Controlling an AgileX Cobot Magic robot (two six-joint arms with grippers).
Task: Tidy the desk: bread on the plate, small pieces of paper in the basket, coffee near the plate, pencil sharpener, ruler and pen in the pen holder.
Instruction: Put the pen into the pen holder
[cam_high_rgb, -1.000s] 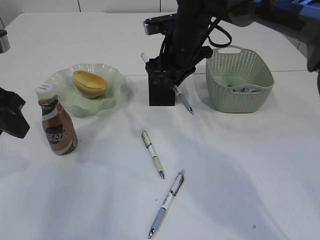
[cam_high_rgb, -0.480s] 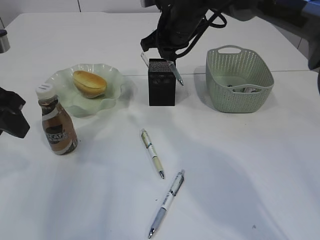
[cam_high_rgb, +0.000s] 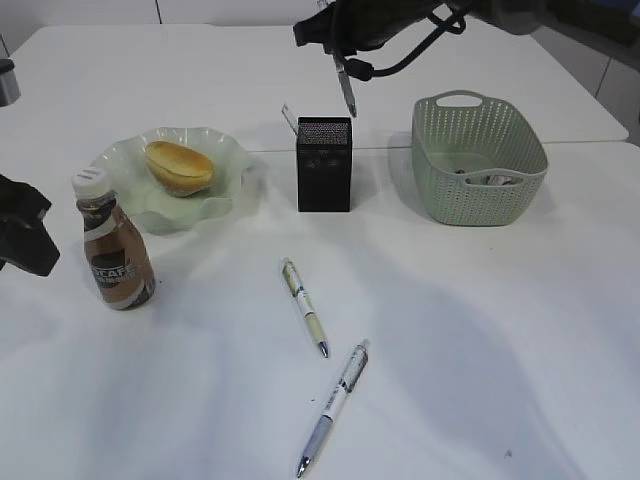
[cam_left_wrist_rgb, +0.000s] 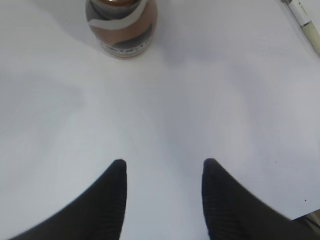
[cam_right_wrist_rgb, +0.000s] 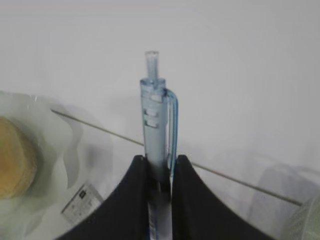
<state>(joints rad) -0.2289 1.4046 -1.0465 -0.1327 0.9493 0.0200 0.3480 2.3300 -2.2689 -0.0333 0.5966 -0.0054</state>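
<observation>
Above the pen holder, at twelve o'clock of it, my right gripper pinched a blue pen nearly upright; I judged it needed centring over the mesh mouth before release. The left gripper hung spread, holding nothing, beside the coffee.

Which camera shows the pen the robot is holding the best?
The right wrist view. There the blue pen fills the middle, with its clip and push button clear, pinched by the right gripper. The exterior view shows it small, hanging above the pen holder. The left wrist view does not show it.
</observation>
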